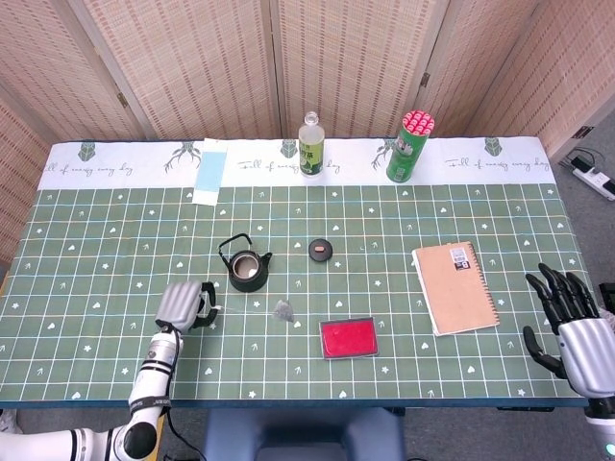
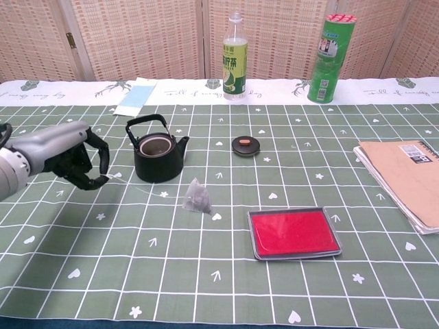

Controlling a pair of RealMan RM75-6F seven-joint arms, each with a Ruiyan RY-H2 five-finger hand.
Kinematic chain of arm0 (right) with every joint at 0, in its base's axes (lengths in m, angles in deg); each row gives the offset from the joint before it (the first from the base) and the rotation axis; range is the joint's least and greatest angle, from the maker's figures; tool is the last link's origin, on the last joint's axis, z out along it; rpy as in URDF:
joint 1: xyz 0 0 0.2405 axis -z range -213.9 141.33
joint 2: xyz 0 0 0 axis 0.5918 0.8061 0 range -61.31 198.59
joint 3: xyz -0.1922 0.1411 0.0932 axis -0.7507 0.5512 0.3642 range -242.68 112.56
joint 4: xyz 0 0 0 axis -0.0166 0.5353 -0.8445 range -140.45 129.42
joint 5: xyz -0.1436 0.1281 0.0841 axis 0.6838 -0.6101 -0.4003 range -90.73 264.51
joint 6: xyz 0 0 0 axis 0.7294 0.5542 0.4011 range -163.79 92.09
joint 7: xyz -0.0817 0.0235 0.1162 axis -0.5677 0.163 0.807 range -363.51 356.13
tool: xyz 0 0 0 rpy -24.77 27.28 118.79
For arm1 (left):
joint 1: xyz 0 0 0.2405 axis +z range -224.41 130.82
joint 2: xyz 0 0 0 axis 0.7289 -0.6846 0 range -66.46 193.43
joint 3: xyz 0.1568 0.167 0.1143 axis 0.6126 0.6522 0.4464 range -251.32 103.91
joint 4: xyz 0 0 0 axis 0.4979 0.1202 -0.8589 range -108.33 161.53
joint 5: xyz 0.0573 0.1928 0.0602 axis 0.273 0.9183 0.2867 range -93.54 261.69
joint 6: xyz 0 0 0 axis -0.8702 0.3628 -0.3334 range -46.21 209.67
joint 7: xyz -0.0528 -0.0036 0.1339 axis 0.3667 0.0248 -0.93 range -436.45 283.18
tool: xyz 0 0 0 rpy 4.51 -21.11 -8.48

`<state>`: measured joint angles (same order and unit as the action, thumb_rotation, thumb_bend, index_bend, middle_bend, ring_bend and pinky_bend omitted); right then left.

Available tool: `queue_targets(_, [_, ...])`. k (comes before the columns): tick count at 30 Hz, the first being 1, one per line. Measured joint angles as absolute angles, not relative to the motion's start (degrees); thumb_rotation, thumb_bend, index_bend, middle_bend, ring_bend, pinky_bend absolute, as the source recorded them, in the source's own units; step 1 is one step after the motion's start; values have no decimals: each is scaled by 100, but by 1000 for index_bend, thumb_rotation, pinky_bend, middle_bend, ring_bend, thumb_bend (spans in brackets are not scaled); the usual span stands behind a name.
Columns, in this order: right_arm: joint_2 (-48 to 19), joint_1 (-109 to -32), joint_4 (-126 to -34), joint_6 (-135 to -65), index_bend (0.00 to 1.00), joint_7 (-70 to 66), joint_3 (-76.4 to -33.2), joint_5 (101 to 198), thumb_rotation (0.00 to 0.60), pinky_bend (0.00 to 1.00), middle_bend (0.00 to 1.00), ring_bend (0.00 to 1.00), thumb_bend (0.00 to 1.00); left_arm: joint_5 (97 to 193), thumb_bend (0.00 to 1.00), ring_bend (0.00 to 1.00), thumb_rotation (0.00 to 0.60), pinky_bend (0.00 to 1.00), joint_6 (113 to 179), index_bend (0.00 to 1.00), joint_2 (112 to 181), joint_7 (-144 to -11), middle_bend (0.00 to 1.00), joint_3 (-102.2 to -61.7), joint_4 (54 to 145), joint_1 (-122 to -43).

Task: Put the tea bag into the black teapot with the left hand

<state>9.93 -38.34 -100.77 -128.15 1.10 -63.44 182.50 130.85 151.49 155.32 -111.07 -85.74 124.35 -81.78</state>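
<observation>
Woven screen panels behind, worktop (image 1: 404, 206) under a green patterned cloth.

Head view: left hand (image 1: 183, 304) near the front-left corner, fingers curled, pinching the tea bag's string. Tea bag (image 1: 283, 309) lies on the cloth between the black teapot (image 1: 247, 268) and the red tray (image 1: 348, 338). Right hand (image 1: 569, 322) at the right edge, fingers spread, holding nothing.

Chest view: left hand (image 2: 79, 155) raised off the cloth, string (image 2: 147, 189) running taut to the tea bag (image 2: 196, 197), which sits just in front of the lidless teapot (image 2: 158, 155). Right hand out of frame.
</observation>
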Motion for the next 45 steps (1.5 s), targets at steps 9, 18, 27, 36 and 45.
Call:
queue_targets(9, [1058,-3889,-10043,-12702,0,331,-6339,18198,600,0,0,0,512,12992,594,1000,600,1000,15412,675,15437,-12269,1000,-8870,12736,-8747])
queue_targets(18, [1090,-3921,-10020,-12616,0,453,-6306,18068,600,0,0,0,512,12649,594,1000,600,1000,15453,677,15483,-13029,1000,-9165,12637,-9413])
queue_targets(27, [1126,-3966,-9991,-12509,0,589,-6269,17948,600,0,0,0,512,12580,594,1000,600,1000,15526,677,15492,-13203,1000,-9405,12600,-9794])
queue_targets(36, [1148,-3991,-9985,-12443,0,639,-6274,17904,600,0,0,0,512,12605,594,1000,600,1000,15732,677,15392,-13681,1000,-9455,12449,-10161])
queue_targets(45, [1164,-4004,-9988,-12387,0,666,-6254,17826,600,0,0,0,512,12597,594,1000,600,1000,15704,681,15139,-13861,1000,-9602,12383,-10453])
